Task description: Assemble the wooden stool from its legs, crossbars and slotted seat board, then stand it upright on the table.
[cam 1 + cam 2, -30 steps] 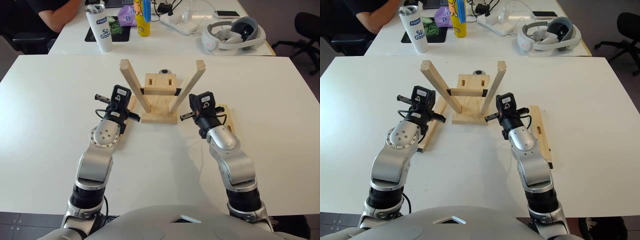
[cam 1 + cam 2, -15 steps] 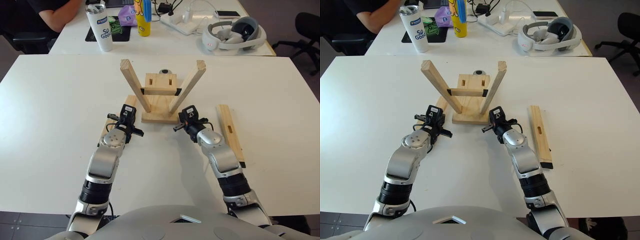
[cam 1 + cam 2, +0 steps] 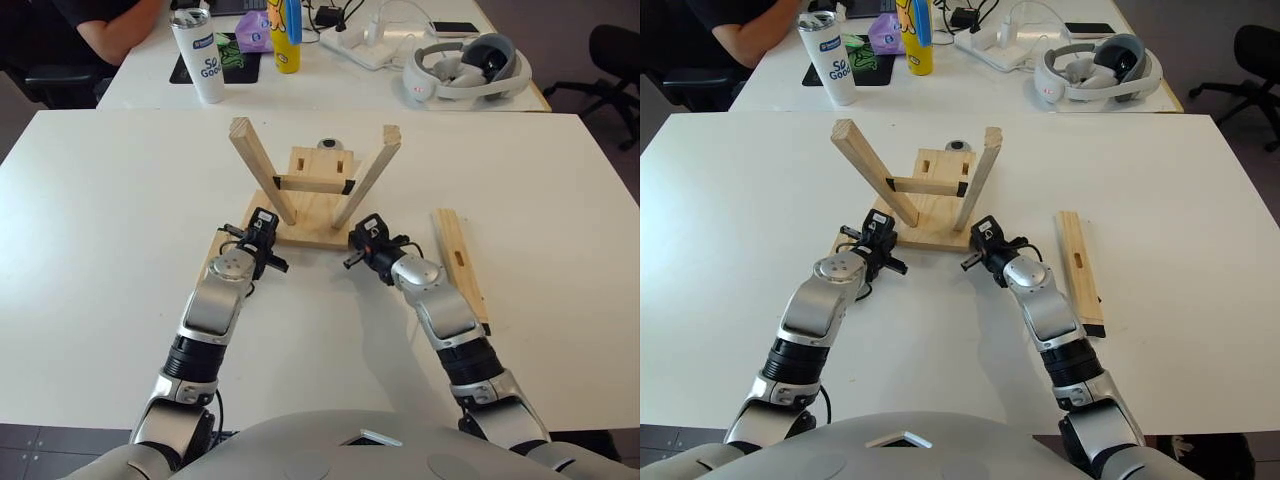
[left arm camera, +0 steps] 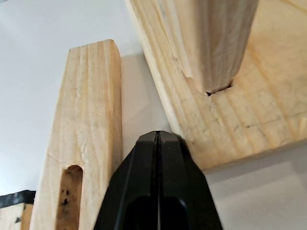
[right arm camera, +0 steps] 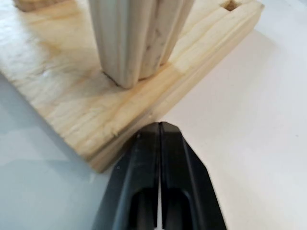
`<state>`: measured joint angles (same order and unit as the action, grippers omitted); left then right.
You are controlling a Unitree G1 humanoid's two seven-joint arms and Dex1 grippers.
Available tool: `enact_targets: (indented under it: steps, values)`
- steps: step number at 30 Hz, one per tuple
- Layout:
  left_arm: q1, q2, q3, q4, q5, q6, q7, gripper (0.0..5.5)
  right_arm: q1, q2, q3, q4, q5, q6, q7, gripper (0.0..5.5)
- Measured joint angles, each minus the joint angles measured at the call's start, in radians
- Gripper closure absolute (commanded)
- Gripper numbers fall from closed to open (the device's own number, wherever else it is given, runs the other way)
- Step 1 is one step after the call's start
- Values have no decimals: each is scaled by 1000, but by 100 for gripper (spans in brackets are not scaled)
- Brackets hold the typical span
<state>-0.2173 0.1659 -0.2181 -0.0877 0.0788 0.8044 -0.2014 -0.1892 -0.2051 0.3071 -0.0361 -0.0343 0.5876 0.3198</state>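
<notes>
White table [image 3: 100, 200], loose leg [image 4: 88, 120] mostly hidden beneath left gripper [image 3: 263, 228]

Bright, even light from above. White worktop [image 3: 90, 260] looks v. bright, no hard glare. Soft, pale shadows by the arms & under the stool [image 3: 310, 228]. Head views sharp. Wrist views: wood grain clear, nearest parts a bit soft.

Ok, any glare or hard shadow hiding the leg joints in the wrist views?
Left wrist view: no glare; a soft shadow between the loose slotted piece and the seat board, left leg joint unhidden. Right wrist view: even light on the wood, table shaded beside the seat board, right leg base plain to see. Left eye view: white table bright, not washed out.
</notes>
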Motion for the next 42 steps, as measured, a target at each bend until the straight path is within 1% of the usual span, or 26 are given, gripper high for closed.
enact_targets:
  steps: [9,13,20,24,27,29,30,32,34,37,40,42]
  values:
    - [-65,58,4,107,13,-62,-11,548,41,-19,67,-104,0,51,49,550]
    - [-75,66,4,127,13,-83,-15,548,44,-39,92,-122,0,53,72,550]
    - [-105,70,11,181,25,-123,-15,548,56,-46,107,-148,21,54,173,550]
    - [-139,70,18,218,32,-146,-15,548,60,-23,112,-135,81,54,236,550]
    - [-157,60,20,221,27,-169,-34,548,60,-1,138,-131,93,53,258,550]
    - [-145,20,-25,189,-2,-166,-81,548,34,23,133,-192,123,32,266,550]
    - [-129,6,-41,166,-10,-158,-96,548,14,16,123,-227,129,27,273,550]
    - [-95,31,-40,81,-9,-123,-108,548,19,-61,64,-295,140,42,294,550]
    - [-55,101,0,-45,4,-72,-110,548,74,-141,-24,-370,180,88,315,550]
    - [4,193,55,-196,26,-4,-111,548,107,-195,-135,-501,281,160,345,550]
    - [72,276,81,-300,43,50,-126,548,114,-250,-187,-577,351,219,371,550]
    - [98,314,71,-357,30,92,-177,548,119,-300,-211,-610,392,257,398,550]
